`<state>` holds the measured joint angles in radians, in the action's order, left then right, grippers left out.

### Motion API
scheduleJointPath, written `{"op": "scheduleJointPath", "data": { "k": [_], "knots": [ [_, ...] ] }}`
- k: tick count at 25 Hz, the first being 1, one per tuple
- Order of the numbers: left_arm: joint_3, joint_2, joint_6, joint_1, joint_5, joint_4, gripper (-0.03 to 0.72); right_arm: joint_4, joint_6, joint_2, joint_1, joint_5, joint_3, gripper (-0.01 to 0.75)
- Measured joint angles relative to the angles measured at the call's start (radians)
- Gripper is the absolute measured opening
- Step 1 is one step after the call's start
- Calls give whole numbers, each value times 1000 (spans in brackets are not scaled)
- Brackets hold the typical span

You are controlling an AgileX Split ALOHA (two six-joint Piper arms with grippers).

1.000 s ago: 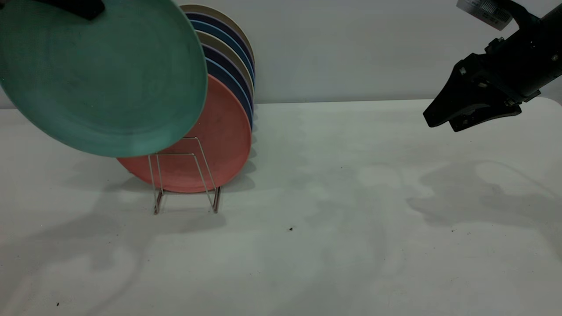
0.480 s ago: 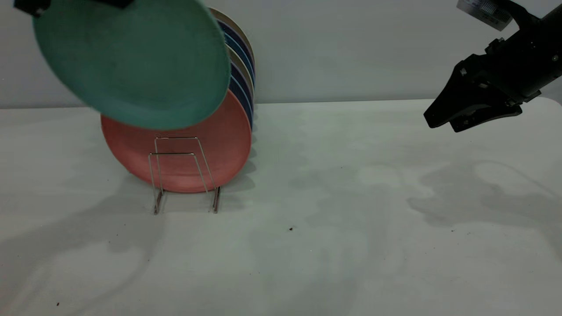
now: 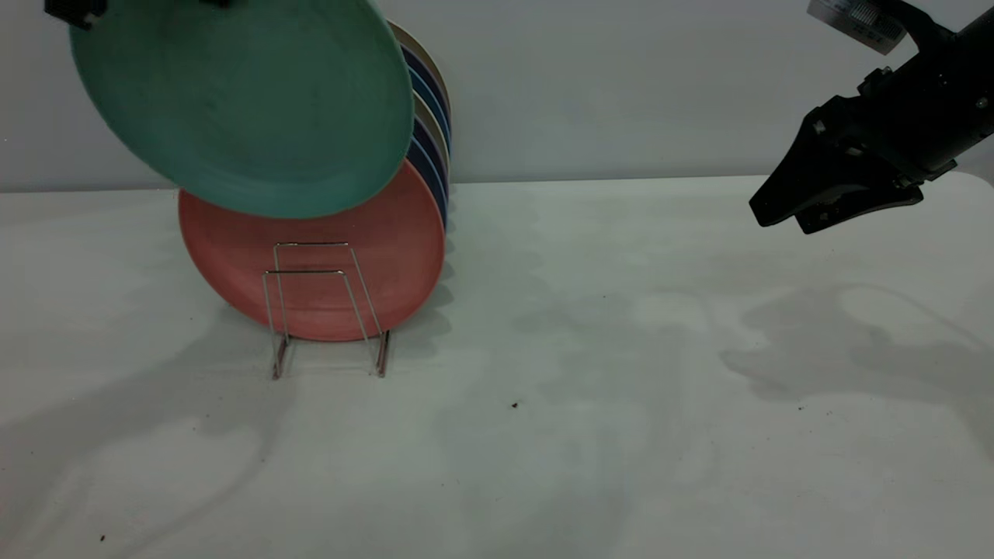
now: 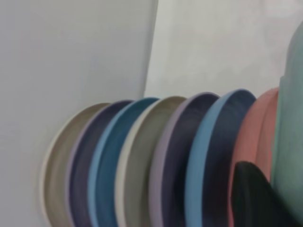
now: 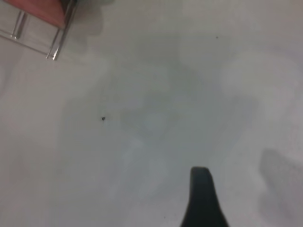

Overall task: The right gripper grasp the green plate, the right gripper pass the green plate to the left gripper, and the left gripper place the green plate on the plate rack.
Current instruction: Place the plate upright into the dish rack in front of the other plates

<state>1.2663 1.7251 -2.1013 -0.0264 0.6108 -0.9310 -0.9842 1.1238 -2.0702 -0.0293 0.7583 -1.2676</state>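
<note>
A pale table point(image 3: 590, 404) runs back to a plain grey wall. In the exterior view, we see the green plate point(image 3: 241, 101) hanging at the 10 o'clock corner of the picture, tilted, its lower rim overlapping the top of the salmon plate point(image 3: 311, 264) that stands at the front of the plate rack point(image 3: 326, 310). The left gripper point(image 3: 74, 9) shows only as black bits at the plate's upper edge, so we judge it to be clamped on the rim. The right gripper point(image 3: 784, 213) is parked at 2 o'clock, well apart, holding nothing; how wide its jaws stand we cannot tell.

In the left wrist view, the green plate point(image 4: 291, 142) sits just beside the salmon plate point(image 4: 255, 142), ahead of a row of blue and beige plates point(image 4: 156, 161), with one dark finger point(image 4: 255, 198) against it.

The right wrist view shows bare table point(image 5: 156, 113), a rack corner point(image 5: 52, 40) and one fingertip point(image 5: 201, 198).

To do this well, we would bring the plate upright, line its lower edge over the front wire loops, clear of the salmon plate, then lower it straight before letting go.
</note>
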Motion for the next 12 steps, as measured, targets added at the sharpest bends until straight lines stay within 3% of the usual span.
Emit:
{"op": "scheduleJointPath", "data": {
  "k": [12],
  "knots": [
    [0,87,0,0,0,17,122,0,-4,0,0,0,0,554]
  ]
}}
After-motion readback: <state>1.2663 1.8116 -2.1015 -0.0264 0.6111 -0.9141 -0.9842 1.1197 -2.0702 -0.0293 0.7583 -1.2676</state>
